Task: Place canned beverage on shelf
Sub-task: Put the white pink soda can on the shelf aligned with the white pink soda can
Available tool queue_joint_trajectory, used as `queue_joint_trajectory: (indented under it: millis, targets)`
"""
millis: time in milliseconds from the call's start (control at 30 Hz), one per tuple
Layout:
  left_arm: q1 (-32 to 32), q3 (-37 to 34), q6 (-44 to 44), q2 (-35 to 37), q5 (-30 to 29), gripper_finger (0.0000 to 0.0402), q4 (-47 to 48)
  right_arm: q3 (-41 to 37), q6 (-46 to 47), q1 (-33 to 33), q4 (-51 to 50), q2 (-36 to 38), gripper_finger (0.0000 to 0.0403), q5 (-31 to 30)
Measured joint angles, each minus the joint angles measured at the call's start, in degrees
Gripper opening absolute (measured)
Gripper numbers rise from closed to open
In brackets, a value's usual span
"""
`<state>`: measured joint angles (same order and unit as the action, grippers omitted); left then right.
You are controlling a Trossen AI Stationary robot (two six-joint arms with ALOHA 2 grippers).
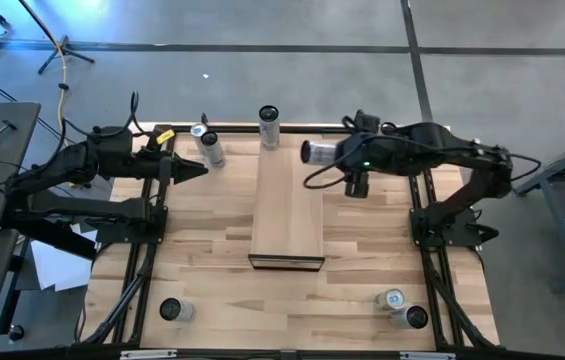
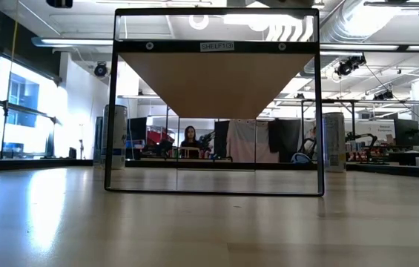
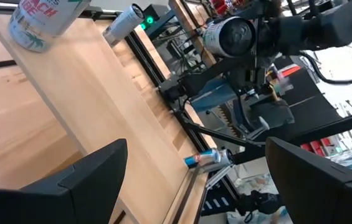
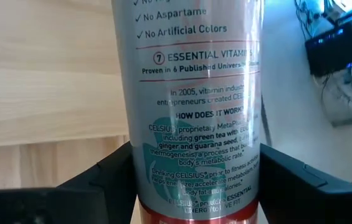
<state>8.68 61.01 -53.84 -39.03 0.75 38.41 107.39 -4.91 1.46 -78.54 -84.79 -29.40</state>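
The shelf (image 1: 287, 215) is a long pale board raised over the middle of the table; the low view shows its frame (image 2: 213, 111) end-on. One can (image 1: 269, 127) stands upright on its far end, also seen in the left wrist view (image 3: 38, 22). My right gripper (image 1: 334, 153) is shut on a silver canned beverage (image 4: 194, 93), held over the shelf's far right corner. My left gripper (image 1: 200, 171) is open at the far left, pointing toward the shelf with nothing between its fingers (image 3: 95, 174). My right gripper pinches the can's lower part (image 4: 163, 186), near its red-banded base, between its two fingers (image 4: 101, 186). The fingers come from the table's right, slanting down, and lie across the can. The can is lifted clear, nearly on its side, its other end (image 3: 228, 37) pointing toward the table's left.
Another can (image 1: 209, 147) is on the table just beyond my left gripper. One can (image 1: 175, 310) stands near the front left and two cans (image 1: 402, 308) near the front right. Black frame rails (image 1: 147, 250) run along both sides of the table.
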Motion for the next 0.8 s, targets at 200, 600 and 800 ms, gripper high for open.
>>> queue_joint_trajectory:
  millis: [200, 600, 800]
  targets:
    - [-2.6, 0.0, 2.0, -0.7, 0.0, 0.0347, 0.0, -23.1, 9.8, -0.1, 13.8, 14.8, 0.0252, 0.7]
    - [-3.9, -0.1, 0.1, -4.8, -3.3, 0.0347, -0.2, -60.5, 16.6, 1.3, 75.8, 29.6, 0.0252, 1.7]
    - [-3.9, -0.1, -0.9, -6.7, -3.3, 0.0347, -0.8, -70.6, 16.9, -1.6, 103.9, 26.4, 0.0252, 9.2]
